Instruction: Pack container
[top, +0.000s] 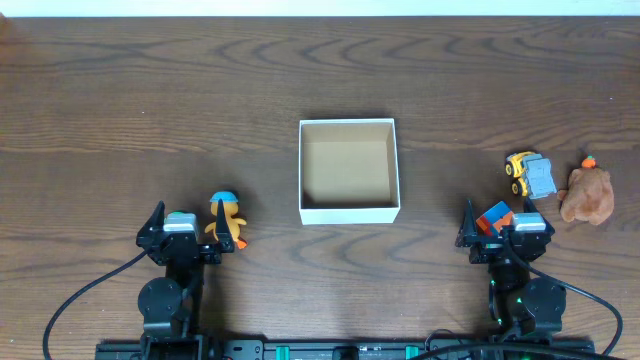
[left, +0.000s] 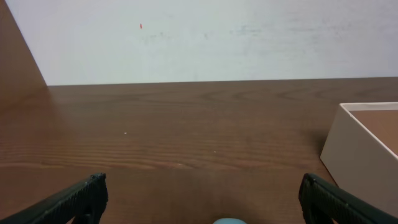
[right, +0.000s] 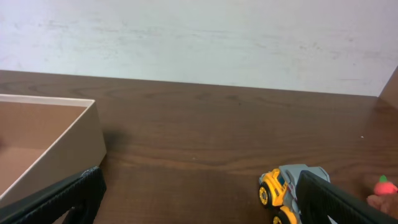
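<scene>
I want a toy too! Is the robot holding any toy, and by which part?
Nothing is held. The left end effector and the right end effector are both open and empty.

overhead: straight down | 2 wrists: low, facing wall (left: 199, 37) | shared: container (top: 349, 212)

I see a dark wood-grain tabletop (top: 200, 90) with the white container (top: 349, 212) sitting at its middle, open top up, tan inside. Left of it and nearer the front stands a small orange duck toy (top: 226, 218) with a blue cap. On the right, a yellow toy truck (top: 529, 174) lies just beside a brown plush (top: 588, 195). An orange-and-blue piece (top: 493, 219) sits closer to the front edge, possibly a block.
</scene>
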